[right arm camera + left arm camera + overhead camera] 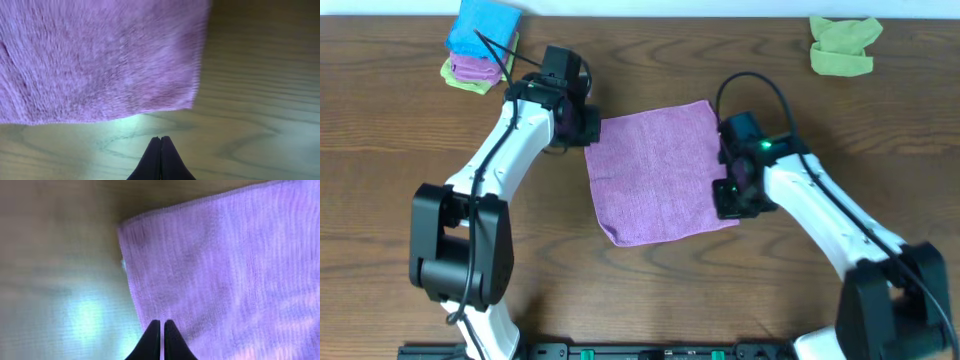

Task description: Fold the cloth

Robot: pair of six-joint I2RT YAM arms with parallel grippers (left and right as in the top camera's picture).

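Note:
A purple cloth [655, 170] lies spread flat on the wooden table, roughly square and turned a little. My left gripper [588, 128] is at its upper left corner; in the left wrist view the fingers [161, 322] are shut, tips at the cloth's [225, 275] left edge, holding nothing. My right gripper [730, 195] is at the cloth's right edge near the lower right corner. In the right wrist view its fingers [160, 138] are shut over bare wood just off the cloth's [100, 60] corner.
A stack of folded cloths, blue over purple over green [480, 45], sits at the back left. A crumpled green cloth [844, 45] lies at the back right. The table's front edge is below the arms' bases.

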